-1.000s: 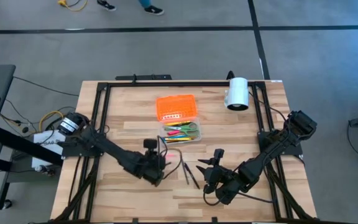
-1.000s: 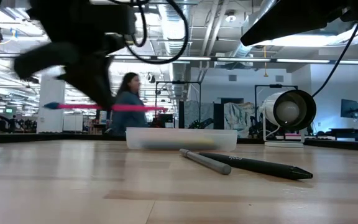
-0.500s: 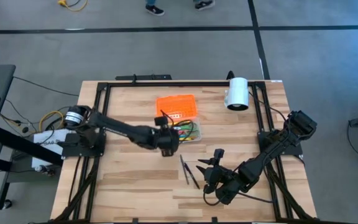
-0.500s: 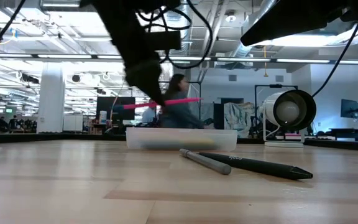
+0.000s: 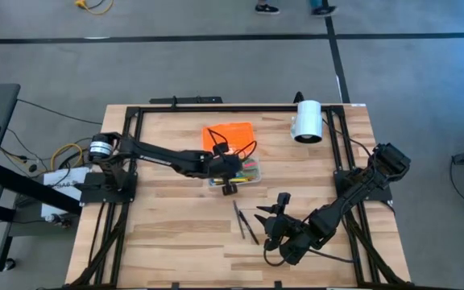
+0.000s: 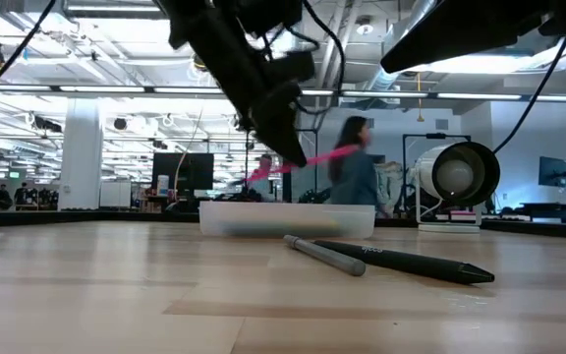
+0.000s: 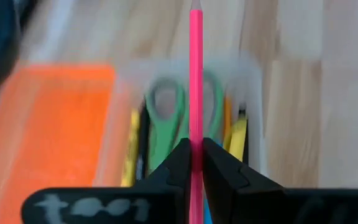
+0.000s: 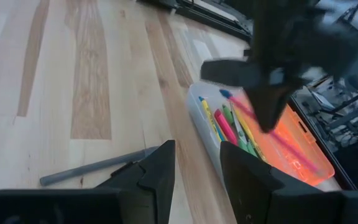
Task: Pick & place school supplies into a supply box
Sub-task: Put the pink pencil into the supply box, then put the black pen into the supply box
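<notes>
Pink pencil (image 7: 196,74), middle held between fingers (image 7: 178,163)

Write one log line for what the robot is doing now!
left tool: shut on pink pen, above supply box | right tool: open, waiting | two pens on table

wooden table (image 5: 159,234), supply box (image 5: 236,171), two dark pens (image 5: 245,221), white cylinder (image 5: 307,121)

Overhead, table-level and two close wrist cameras all share the supply box (image 5: 234,171).
</notes>
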